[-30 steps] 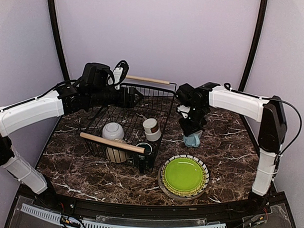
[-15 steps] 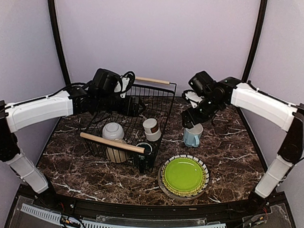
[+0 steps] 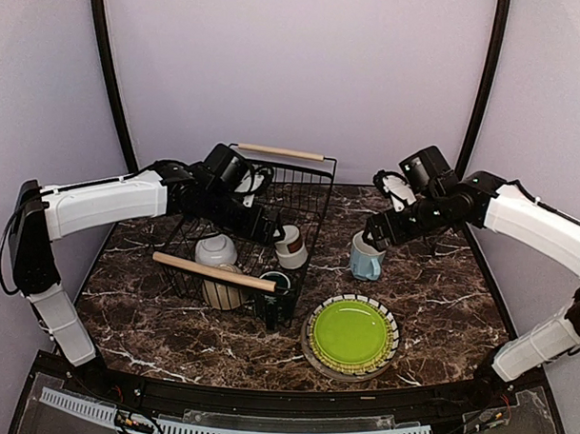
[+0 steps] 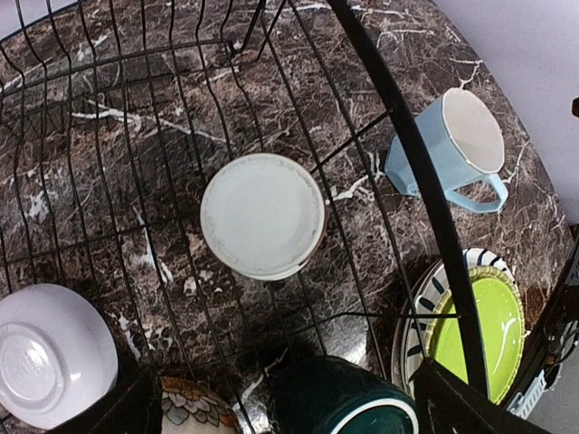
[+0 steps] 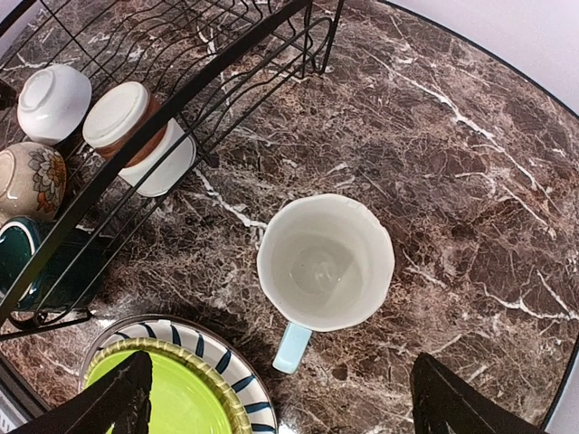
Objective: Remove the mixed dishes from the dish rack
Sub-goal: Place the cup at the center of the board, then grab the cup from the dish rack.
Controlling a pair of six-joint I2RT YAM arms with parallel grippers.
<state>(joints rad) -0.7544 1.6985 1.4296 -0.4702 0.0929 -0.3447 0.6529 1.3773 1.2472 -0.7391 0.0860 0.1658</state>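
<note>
We are wearing glossy white shells on the left arm (image 3: pixel 100 203) and right arm (image 3: pixel 542 224), with black joints, black wrist housings and thin black cables (image 3: pixel 256 168) looping alongside

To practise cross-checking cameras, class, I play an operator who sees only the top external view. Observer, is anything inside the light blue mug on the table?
Observer: No. The right wrist view looks straight into the light blue mug; it is empty.
Operator: Which way does its handle point?
Observer: Toward the striped plate that lies under the lime-green plate.
Operator: Is the cream bowl plain?
Observer: No. The right wrist view shows a flower pattern on its side.
</note>
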